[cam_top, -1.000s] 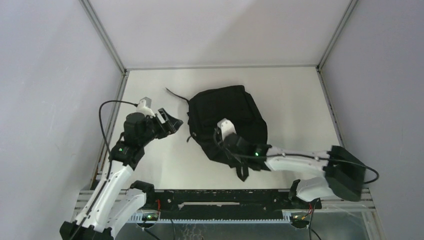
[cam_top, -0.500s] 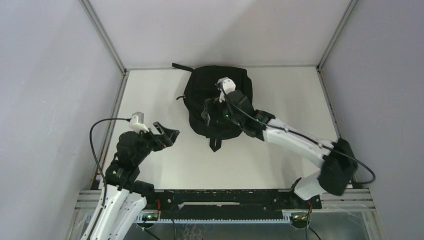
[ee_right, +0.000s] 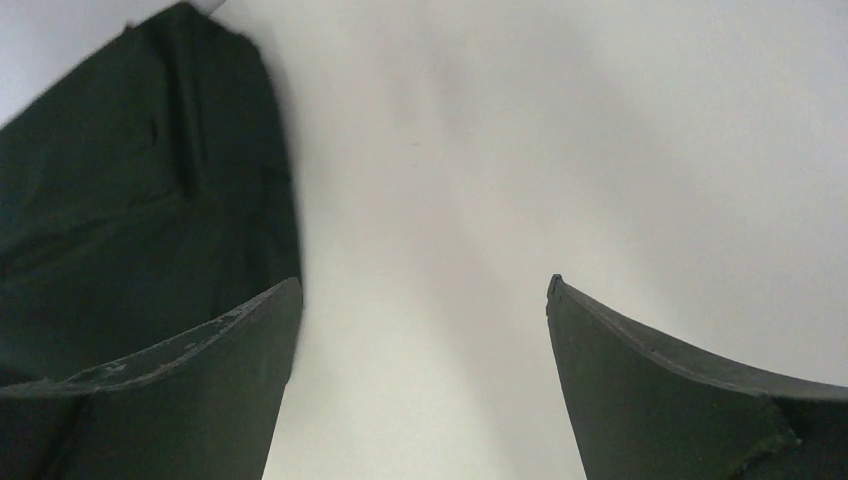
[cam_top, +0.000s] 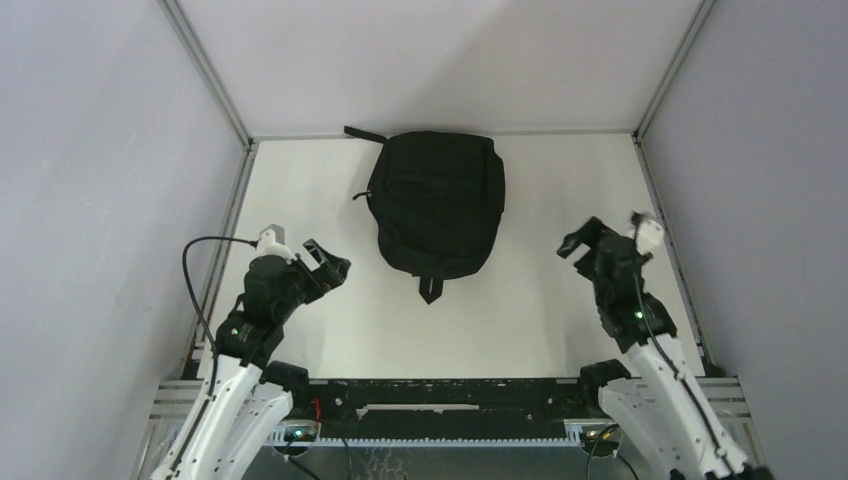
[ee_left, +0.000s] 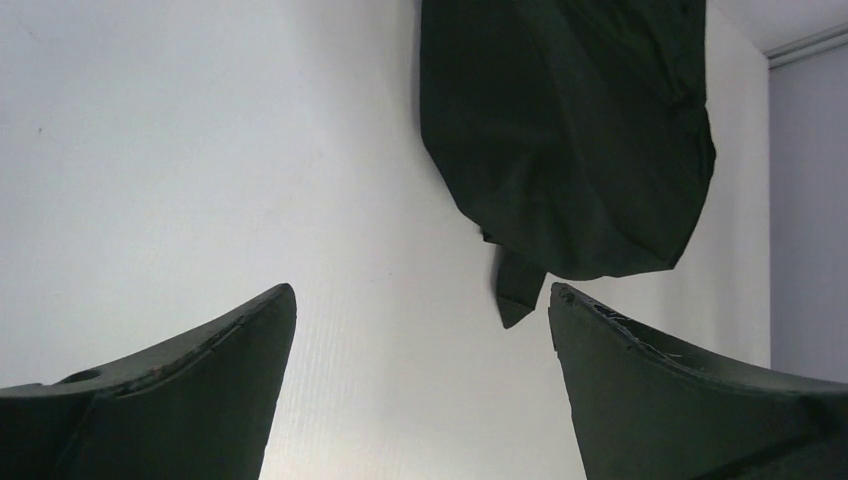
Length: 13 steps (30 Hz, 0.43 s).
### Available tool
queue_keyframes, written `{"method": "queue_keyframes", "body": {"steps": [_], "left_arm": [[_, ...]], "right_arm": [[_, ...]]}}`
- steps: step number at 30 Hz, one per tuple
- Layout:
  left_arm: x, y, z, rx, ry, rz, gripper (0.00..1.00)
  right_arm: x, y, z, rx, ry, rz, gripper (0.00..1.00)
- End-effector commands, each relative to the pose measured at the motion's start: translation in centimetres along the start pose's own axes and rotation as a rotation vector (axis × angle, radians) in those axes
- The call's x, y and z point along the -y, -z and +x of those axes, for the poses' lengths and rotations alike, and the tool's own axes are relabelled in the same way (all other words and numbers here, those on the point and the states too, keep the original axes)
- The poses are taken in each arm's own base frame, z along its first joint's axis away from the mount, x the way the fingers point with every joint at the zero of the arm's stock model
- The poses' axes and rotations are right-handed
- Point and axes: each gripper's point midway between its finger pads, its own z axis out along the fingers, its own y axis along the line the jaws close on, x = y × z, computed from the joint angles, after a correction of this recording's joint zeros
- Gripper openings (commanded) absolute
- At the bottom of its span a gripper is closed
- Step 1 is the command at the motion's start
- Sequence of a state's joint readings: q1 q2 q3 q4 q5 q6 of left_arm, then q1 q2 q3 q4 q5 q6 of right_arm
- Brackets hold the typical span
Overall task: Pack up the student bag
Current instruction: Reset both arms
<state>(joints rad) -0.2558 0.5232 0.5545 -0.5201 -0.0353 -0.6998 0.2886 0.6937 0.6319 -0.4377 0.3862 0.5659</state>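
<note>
The student bag [cam_top: 437, 203], a soft black backpack, lies flat on the white table against the back edge, a strap end pointing toward me. It fills the upper right of the left wrist view [ee_left: 570, 130] and the left edge of the right wrist view [ee_right: 130, 200]. My left gripper [cam_top: 328, 268] hangs open near the table's left side, apart from the bag, nothing between its fingers [ee_left: 200, 380]. My right gripper [cam_top: 583, 242] is open at the right side, well clear of the bag, its fingers [ee_right: 680, 390] empty.
Metal frame rails run along the table's left [cam_top: 222, 250] and right [cam_top: 668, 230] edges. Grey walls close the cell at the back and sides. A black cable [cam_top: 195, 290] loops off the left wrist.
The right gripper let go of the bag at the back of the table and pulled away to the right front. The bag was moved from mid-table to the back edge. Both grippers opened.
</note>
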Motion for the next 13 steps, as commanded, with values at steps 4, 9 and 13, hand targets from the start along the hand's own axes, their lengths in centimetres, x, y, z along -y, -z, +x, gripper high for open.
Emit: {"method": "queue_keyframes", "body": {"steps": [4,9,13], "left_arm": [[2.2,0.3,-2.2,0.064,0.026,0.069,1.00],[2.0,0.6,-2.2,0.086,0.032,0.077,0.99],[2.1,1.5,-3.0,0.137,0.038,0.088,0.99]], "right_arm": [[4.5,1.6,-0.1,0.054,-0.210,0.100,1.00],[5.3,1.5,-0.4,0.083,-0.248,0.150,1.00],[5.0,1.3,-0.6,0.089,-0.284,0.143,1.00]]}}
